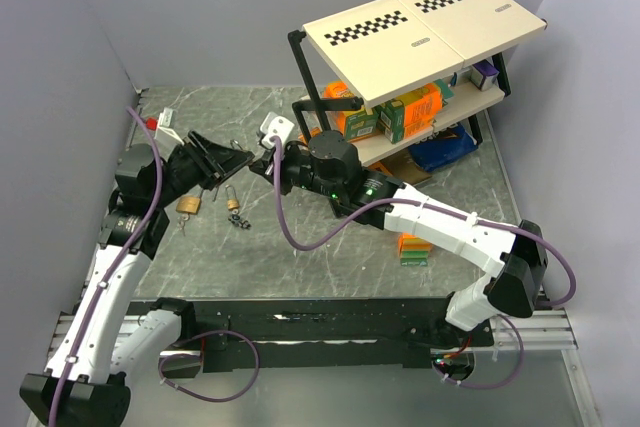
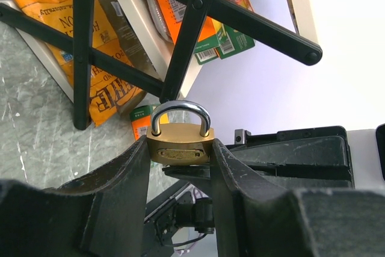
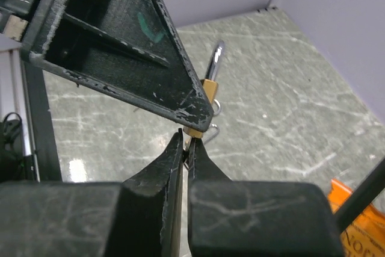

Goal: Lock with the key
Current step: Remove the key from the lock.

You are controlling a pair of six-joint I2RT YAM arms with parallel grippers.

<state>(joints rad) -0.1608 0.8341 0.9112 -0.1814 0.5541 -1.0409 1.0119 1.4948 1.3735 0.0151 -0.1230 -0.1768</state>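
R gripper (image 3: 186,139): fingers pressed tight together, tips right at the lower end of the padlock (image 3: 209,88). We saw a thin pale sliver betw. the tips but couldn't tell if it was the key.

L gripper (image 2: 180,151): part-open, pinching the brass padlock body from both sides, fingers (image 2: 129,179) on its flanks. The lock was held up off the table (image 1: 330,247), steel shackle (image 2: 180,106) on top and seated in the body on both legs.

In the top view we had both grippers meeting tip to tip over the table's left-center. The L arm came in from the left and the R arm reached across from the right.

Below the L gripper, on the marble top: a second brass padlock (image 1: 188,204), and just beside it a small brass piece (image 1: 232,203) w/ a dark metal bunch (image 1: 241,221).

Back right: black-framed shelf rack (image 1: 420,27) w/ checker-marked top, and orange/green boxes (image 1: 410,112) on its lower shelf. A blue bag (image 1: 445,152) lay at its foot, and an orange-green box (image 1: 413,247) lay on the table by the R forearm.
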